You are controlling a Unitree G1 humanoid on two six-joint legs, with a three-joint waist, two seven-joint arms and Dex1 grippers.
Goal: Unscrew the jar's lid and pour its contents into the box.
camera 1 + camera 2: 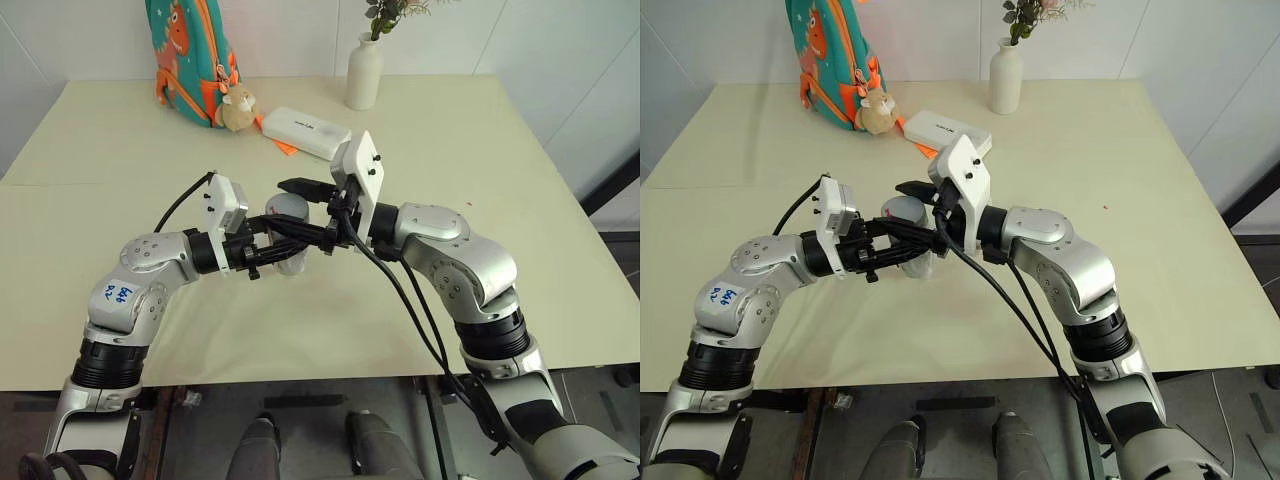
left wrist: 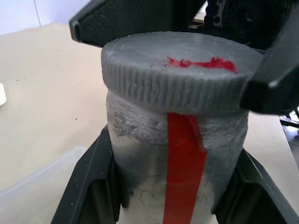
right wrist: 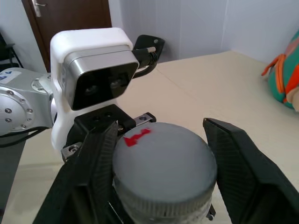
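Above the middle of the cream table (image 1: 480,120), your head views show the left gripper (image 1: 290,243) pinching the jar (image 1: 287,262), held off the surface, while the right gripper (image 1: 300,200) reaches in from the opposite side at the lid (image 1: 287,207). From the left wrist, you see the ribbed grey lid (image 2: 173,70) with red marks seated on the jar, black fingers (image 2: 88,186) pressed against its sides, and a corner of the clear box (image 2: 32,196) below. From the right wrist, you see both fingers (image 3: 88,172) on either side of the lid, not yet closed on it.
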